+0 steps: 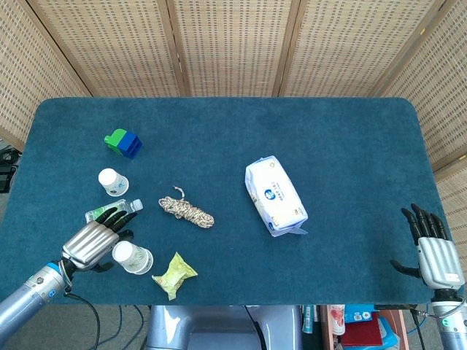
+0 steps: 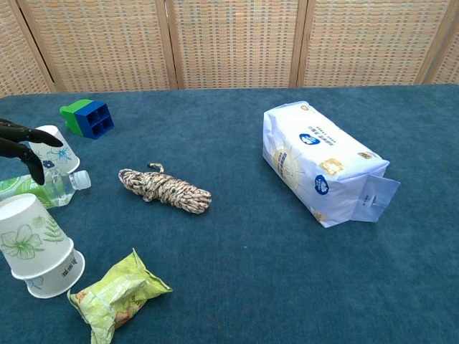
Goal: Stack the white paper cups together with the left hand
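Observation:
Two white paper cups sit nested at the front left of the table; in the chest view the flowered upper cup sits over the lower one. My left hand lies just left of this stack, and its dark fingers are spread above and apart from the cups. A third white cup stands upside down farther back, beyond a small plastic bottle. My right hand hangs at the table's front right corner with its fingers apart, holding nothing.
A coiled rope and a crumpled green wrapper lie right of the cups. A green and blue block sits at the back left. A white tissue pack lies mid-table. A wicker screen stands behind the blue table.

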`<state>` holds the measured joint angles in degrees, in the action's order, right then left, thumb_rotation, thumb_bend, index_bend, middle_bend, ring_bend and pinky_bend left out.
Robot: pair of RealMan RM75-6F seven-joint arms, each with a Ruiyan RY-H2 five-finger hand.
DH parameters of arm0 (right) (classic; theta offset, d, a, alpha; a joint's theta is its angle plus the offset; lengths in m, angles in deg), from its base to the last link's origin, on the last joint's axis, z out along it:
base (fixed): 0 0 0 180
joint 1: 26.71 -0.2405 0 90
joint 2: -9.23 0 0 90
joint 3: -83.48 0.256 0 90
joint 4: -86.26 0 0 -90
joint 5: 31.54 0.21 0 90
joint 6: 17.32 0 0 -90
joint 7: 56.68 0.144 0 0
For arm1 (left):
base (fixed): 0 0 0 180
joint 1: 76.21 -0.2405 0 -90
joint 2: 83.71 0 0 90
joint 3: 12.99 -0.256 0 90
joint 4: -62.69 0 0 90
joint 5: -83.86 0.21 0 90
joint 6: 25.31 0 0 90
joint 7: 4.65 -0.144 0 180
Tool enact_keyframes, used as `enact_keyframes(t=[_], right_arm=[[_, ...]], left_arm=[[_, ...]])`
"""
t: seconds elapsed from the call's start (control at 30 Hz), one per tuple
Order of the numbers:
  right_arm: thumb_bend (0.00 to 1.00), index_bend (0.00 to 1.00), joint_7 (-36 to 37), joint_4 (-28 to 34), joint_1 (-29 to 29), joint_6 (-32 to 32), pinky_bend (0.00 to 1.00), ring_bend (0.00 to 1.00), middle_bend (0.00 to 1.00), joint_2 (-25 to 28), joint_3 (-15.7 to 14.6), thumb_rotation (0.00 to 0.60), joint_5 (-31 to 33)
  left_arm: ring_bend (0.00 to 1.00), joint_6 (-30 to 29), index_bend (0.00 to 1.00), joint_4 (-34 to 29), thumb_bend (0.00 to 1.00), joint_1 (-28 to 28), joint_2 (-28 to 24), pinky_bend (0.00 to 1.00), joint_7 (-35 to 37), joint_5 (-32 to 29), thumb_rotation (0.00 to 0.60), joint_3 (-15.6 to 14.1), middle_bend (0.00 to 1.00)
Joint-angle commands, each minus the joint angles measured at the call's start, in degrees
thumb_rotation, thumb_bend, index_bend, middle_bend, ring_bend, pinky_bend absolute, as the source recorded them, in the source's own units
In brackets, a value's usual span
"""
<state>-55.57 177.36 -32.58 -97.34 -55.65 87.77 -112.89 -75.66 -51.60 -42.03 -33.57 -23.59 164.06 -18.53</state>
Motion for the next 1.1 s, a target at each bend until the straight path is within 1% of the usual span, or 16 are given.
enact_keyframes(t=[0.03,0.1,0.23,0.3,0.4,0.47,0.63,0.73,0.83,0.93,1.1], right_arm=[[0.00,0.00,-0.1,0.0,0.0,0.1,0.00,0.00,0.00,0.0,0.0,0.600,0.1],[0.00,0.00,-0.1,0.0,0.0,0.1,0.00,0.00,0.00,0.0,0.0,0.600,0.1],[0.00,0.00,0.0,0.0,-0.1,0.3,0.00,0.00,0.00,0.0,0.0,0.600,0.0],[0.00,0.00,0.0,0.0,-0.1,0.3,0.00,0.00,0.00,0.0,-0.1,0.600,0.0],[0.00,0.00,-0.2,0.0,-0.1,0.3,0.00,0.00,0.00,-0.1,-0.1,0.600,-0.2],[0.00,0.00,-0.3,0.1,-0.1,0.4,0.00,0.00,0.00,-0.1,-0.2,0.600,-0.2],[0.00,0.00,-0.8,0.2,-0.3,0.6,0.00,0.00,0.00,-0.3,-0.3,0.600,-0.2],[0.00,0.00,-1.1,0.1,-0.3,0.9,0.00,0.00,0.00,-0.4,-0.4,0.600,-0.1],[0.00,0.00,-1.5,0.0,-0.4,1.1,0.00,0.00,0.00,-0.6,-0.4,0.600,0.0],[0.00,0.00,-1.9,-0.1,-0.5,1.0,0.00,0.00,0.00,-0.7,-0.4,0.600,0.0],[0.00,0.00,-2.4,-0.1,-0.6,1.3,0.00,0.00,0.00,-0.9,-0.6,0.600,-0.1]], left_arm=[[0.00,-0.7,0.17,0.3,0.27,-0.5,0.8,0.00,-0.5,-0.6,0.600,0.5,0.00],[0.00,-1.6,0.15,0.5,0.26,-0.8,1.2,0.00,-0.4,-0.6,0.600,0.9,0.00],[0.00,-5.7,0.15,1.2,0.27,-2.3,1.7,0.00,1.0,0.0,0.600,2.4,0.00],[0.00,-8.1,0.15,1.7,0.27,-3.0,1.6,0.00,1.7,-0.4,0.600,3.7,0.00],[0.00,-9.7,0.15,2.2,0.26,-3.3,1.2,0.00,2.1,-2.9,0.600,5.5,0.00],[0.00,-10.3,0.15,3.4,0.26,-3.0,0.9,0.00,2.7,-6.4,0.600,7.6,0.00],[0.00,-9.3,0.15,9.2,0.26,-1.1,2.4,0.00,1.3,-15.2,0.600,11.2,0.00],[0.00,-8.3,0.15,12.5,0.26,0.0,4.1,0.00,0.2,-19.3,0.600,12.4,0.00],[0.00,-6.3,0.15,15.0,0.27,1.2,5.1,0.00,-0.6,-22.9,0.600,13.0,0.00],[0.00,-5.1,0.16,17.4,0.27,2.1,6.0,0.00,-1.6,-25.2,0.600,13.3,0.00],[0.00,-2.0,0.18,22.8,0.26,4.1,9.1,0.00,-1.4,-29.2,0.600,14.2,0.00]])
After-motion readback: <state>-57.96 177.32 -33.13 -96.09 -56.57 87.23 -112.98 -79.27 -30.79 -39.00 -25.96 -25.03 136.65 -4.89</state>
